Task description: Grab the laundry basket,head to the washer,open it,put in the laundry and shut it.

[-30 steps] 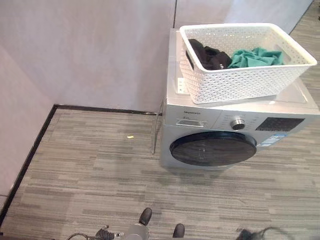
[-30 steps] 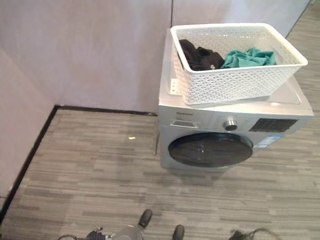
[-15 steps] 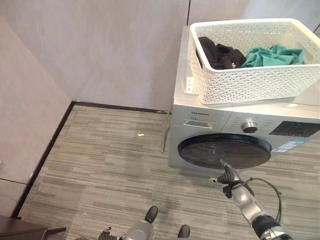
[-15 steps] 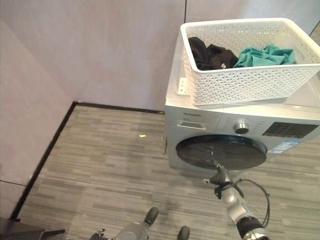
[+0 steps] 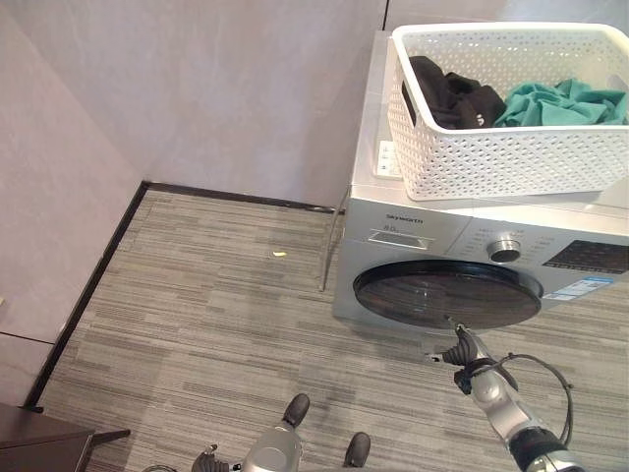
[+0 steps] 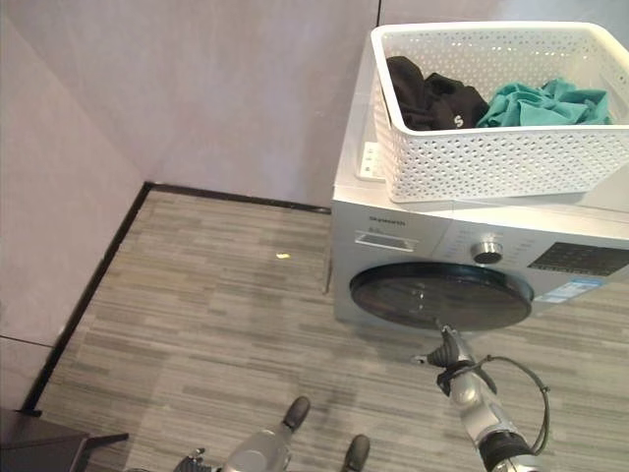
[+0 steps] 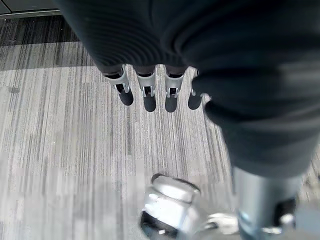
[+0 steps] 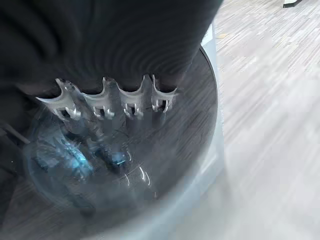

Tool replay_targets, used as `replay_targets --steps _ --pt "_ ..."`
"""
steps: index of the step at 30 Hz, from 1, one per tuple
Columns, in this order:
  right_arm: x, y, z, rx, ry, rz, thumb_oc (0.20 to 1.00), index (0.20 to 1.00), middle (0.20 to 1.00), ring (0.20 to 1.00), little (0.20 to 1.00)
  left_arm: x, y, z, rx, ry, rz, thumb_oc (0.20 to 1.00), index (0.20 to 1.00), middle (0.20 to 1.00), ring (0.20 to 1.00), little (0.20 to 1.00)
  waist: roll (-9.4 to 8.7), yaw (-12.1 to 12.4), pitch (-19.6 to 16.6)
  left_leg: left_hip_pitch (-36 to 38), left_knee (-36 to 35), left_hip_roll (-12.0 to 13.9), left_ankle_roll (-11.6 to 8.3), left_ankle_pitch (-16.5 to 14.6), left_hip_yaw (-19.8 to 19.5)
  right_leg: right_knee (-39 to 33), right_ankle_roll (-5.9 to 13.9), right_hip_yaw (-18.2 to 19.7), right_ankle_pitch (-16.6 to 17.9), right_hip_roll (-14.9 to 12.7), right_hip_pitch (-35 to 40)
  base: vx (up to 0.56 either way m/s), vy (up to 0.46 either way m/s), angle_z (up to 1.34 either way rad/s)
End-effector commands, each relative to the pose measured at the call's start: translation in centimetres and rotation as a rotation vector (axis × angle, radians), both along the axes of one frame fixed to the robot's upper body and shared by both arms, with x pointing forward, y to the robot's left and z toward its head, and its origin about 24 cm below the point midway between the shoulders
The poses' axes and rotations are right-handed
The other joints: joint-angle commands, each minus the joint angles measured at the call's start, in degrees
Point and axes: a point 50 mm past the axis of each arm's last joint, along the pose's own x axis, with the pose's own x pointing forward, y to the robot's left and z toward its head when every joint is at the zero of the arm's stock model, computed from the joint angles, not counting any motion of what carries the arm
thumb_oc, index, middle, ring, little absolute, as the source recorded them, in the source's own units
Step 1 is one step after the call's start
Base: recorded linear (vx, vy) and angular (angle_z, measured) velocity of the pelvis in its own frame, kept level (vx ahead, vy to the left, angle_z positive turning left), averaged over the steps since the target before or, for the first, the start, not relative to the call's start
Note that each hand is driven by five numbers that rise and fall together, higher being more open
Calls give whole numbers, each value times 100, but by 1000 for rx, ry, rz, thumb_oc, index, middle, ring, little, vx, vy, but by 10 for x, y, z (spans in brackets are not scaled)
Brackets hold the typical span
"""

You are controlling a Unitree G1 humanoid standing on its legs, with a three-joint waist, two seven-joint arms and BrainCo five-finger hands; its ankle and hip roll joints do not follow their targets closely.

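Up front, the right hand (image 5: 462,351) reaches forward from the lower right, its arm angled up toward the washer (image 5: 413,241). Its fingers (image 8: 112,105) run out straight and side by side at the lower rim of the closed round door (image 5: 447,293); whether they touch the glass cannot be told. The white laundry basket (image 5: 511,162) sits on top of the washer, with black clothes (image 5: 452,98) and teal clothes (image 5: 560,103) inside. The left hand (image 7: 150,75) hangs over the grey striped floor (image 5: 197,315), fingers loosely straight, holding nothing.
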Motion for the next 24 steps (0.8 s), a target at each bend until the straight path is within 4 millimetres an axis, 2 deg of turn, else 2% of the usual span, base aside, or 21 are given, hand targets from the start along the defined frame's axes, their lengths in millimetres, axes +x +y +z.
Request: replay_targets --steps 1,4,9,15,17,19,22,24 --pt "-3 16 -9 62 37 29 1000 1000 1000 1000 1000 -20 -17 -7 -31 90 -71 1000 1000 1000 1000 1000 227 441 -335 -504 -382 -316 138 630 -704 42 210 -374 61 -209 -60 -12 -1 9" --pt "-6 7 -8 42 39 7 1000 1000 1000 1000 1000 -23 -16 -7 -29 105 -54 1000 1000 1000 1000 1000 200 387 -340 -499 -382 -306 140 620 -685 42 210 -362 67 -203 -67 -16 -3 5" --pt "-10 -7 -5 23 31 -40 1000 1000 1000 1000 1000 -18 -15 -7 -29 86 -48 1000 1000 1000 1000 1000 137 302 -334 -523 -382 -269 140 609 -625 42 209 -324 76 -188 -98 -4 0 -1" --pt "-19 -41 4 -40 -1 -142 1000 1000 1000 1000 1000 -2 -14 -4 -24 40 -30 1000 1000 1000 1000 1000 30 112 -331 -543 -382 -204 139 590 -541 42 202 -215 106 -145 -144 -16 -3 -6" --pt "-17 -45 8 -48 -25 -154 1000 1000 1000 1000 1000 0 -14 -4 -22 32 -23 1000 1000 1000 1000 1000 12 73 -339 -550 -382 -198 138 587 -529 42 202 -199 102 -138 -152 -3 4 -5" --pt "-18 -56 16 -74 -72 -183 1000 1000 1000 1000 1000 5 -12 -3 -14 18 -7 1000 1000 1000 1000 1000 -32 -19 -331 -556 -382 -177 131 575 -510 42 205 -172 99 -124 -173 14 0 -16" --pt "-15 -62 25 -86 -128 -199 1000 1000 1000 1000 1000 7 -12 -2 -13 14 -2 1000 1000 1000 1000 1000 -59 -71 -327 -564 -382 -164 128 566 -499 42 206 -168 92 -119 -175 18 1 -13" --pt "-11 -71 42 -218 -158 -68 1000 1000 1000 1000 1000 7 -10 -2 -8 5 6 1000 1000 1000 1000 1000 -115 -99 -294 -592 -382 -155 120 568 -505 42 218 -168 99 -114 -211 10 -4 -2"
